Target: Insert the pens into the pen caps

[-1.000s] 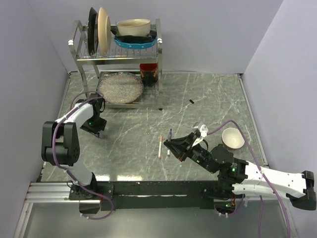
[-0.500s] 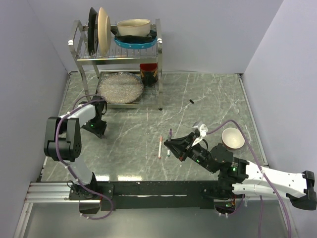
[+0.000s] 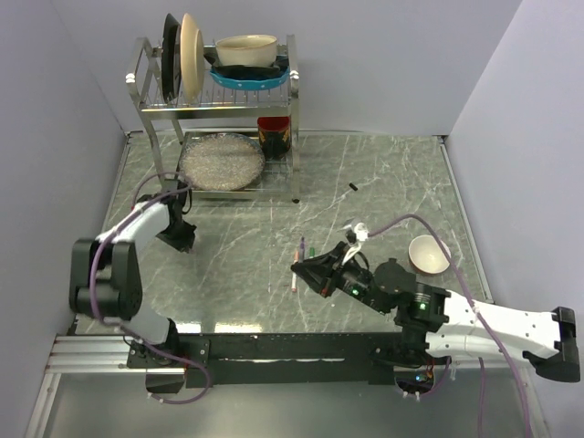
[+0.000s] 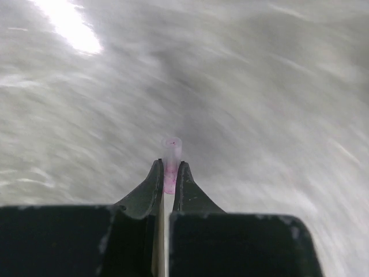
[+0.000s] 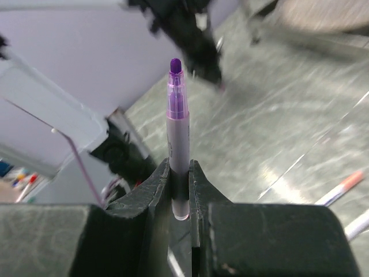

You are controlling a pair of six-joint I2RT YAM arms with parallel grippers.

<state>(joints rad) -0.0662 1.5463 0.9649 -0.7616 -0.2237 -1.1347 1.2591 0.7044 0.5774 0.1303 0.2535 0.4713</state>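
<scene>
Both loaded: left end effector clamped on pink cap, left side of tabletop; right end effector clamped on purple-tipped pen, centre, well apart. Line tip with cap mouth, push straight, slow.

A dish rack stands at the table's far left, plates upright on its top shelf with a bowl to their right. A loose cap lies right of the rack. Mid-table, a pen lies just beside the right gripper, which holds a second pen. Another bowl sits further right. The left gripper, in front of the rack, holds a cap.
</scene>
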